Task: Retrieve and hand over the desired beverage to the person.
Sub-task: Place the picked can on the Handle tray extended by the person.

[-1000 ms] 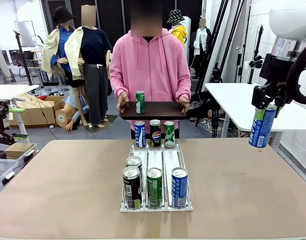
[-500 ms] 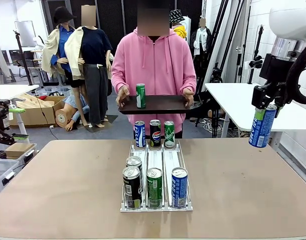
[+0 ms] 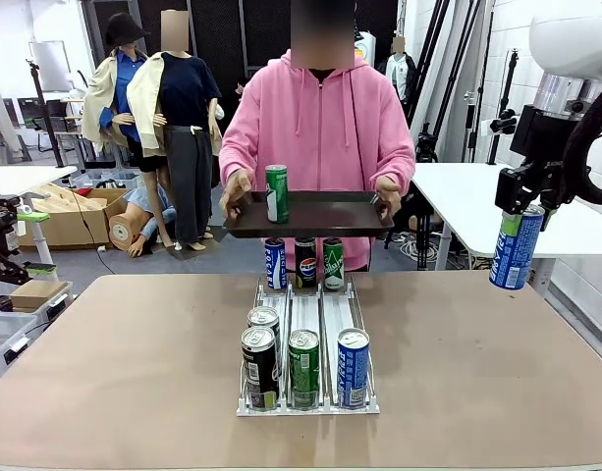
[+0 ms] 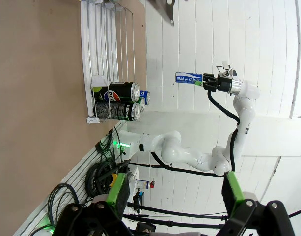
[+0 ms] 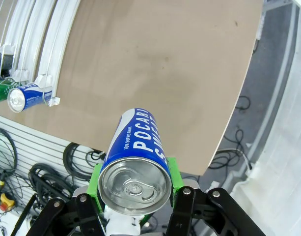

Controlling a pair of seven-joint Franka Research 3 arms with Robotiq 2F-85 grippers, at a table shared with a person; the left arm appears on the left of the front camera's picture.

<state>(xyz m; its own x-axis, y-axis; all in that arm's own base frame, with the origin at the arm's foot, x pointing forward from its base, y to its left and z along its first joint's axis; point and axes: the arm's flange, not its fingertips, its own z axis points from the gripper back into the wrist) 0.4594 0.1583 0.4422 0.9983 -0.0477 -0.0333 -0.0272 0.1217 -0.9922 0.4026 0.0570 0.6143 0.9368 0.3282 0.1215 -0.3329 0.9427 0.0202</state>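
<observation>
The blue can [image 5: 136, 162] clamped in the right pincer [image 5: 135, 189] reads "POCARI" in white, with a second word cut off. A black can [image 4: 122, 111] standing in the wire rack [image 4: 98, 64] at the counter's edge reads "PEPSI".

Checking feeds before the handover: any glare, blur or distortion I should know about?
Front view: even lighting, sharp, soft shadows under the cans. Left wrist view: rolled sideways, wide-angle bending of the white wall. Right wrist view: the blue Pocari Sweat can in the right claw is crisp, with mild sheen on its lid.
</observation>
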